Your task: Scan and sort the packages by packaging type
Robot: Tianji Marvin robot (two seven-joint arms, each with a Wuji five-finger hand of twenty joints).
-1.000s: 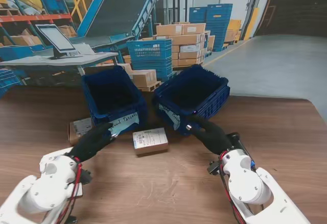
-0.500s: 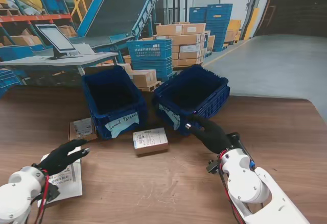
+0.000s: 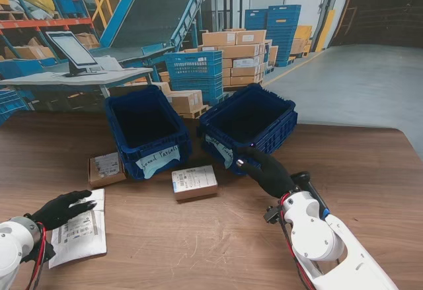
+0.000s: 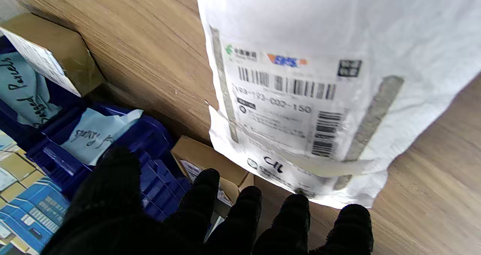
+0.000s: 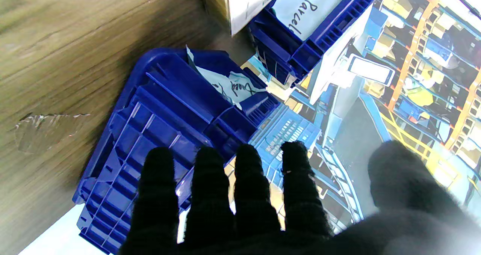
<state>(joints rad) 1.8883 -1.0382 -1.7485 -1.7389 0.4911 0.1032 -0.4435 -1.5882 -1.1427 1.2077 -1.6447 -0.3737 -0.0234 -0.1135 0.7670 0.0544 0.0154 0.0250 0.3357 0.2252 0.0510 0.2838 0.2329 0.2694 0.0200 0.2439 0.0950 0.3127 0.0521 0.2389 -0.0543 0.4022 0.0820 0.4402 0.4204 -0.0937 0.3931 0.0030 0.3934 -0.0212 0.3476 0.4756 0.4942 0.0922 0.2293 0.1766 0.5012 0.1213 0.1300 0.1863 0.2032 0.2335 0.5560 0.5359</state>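
On the table, beside the left bin (image 3: 147, 131): sorting scene.

Landmark: left bin, handwritten paper label on its near wall.
White mailer (image 3: 79, 227): flat on the wood, nearer to me and left of the bin; barcode label up.
Left hand (image 3: 59, 209): fingers spread, resting over the mailer's edge; grasping nothing.
Right hand (image 3: 264, 171): released, fingers apart, against the right bin (image 3: 254, 121).
Small boxes (image 3: 193, 182): just beside the left bin.
Handling, judged: mailer light, limp, slick film; pinch an edge or corner.

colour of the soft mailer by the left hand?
White poly mailer, printed barcode label; clearest in the left wrist view.
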